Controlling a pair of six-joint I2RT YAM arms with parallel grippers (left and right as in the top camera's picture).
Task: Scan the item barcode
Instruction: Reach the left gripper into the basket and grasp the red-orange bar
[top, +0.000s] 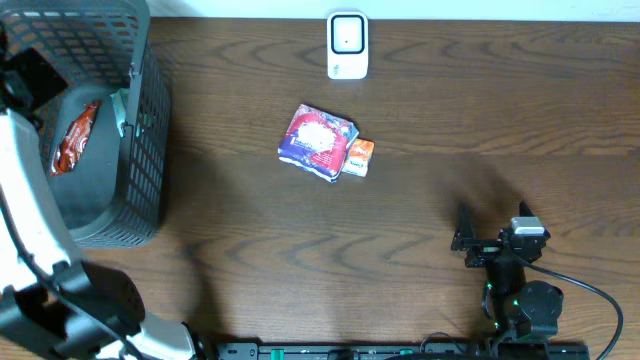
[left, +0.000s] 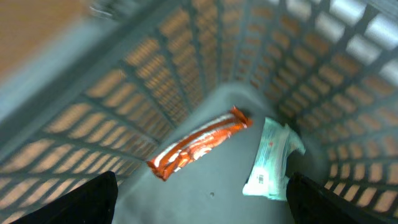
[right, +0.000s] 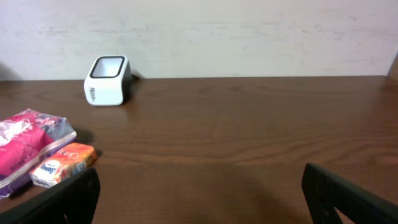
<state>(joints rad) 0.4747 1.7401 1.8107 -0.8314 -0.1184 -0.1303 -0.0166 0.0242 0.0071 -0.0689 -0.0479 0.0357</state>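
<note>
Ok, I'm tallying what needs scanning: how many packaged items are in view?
4. Two lie in the basket: an orange snack bar and a pale green packet. Two sit on the table: a purple pouch and a small orange pack beside it. The basket may hide more.

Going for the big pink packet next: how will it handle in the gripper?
The pink packet looks like a soft film pack, so it will probably squash and sag. Its glossy wrap may slip. Lying flat, it shouldn't roll, but pushing it would likely shove the orange pack beside it.
</note>
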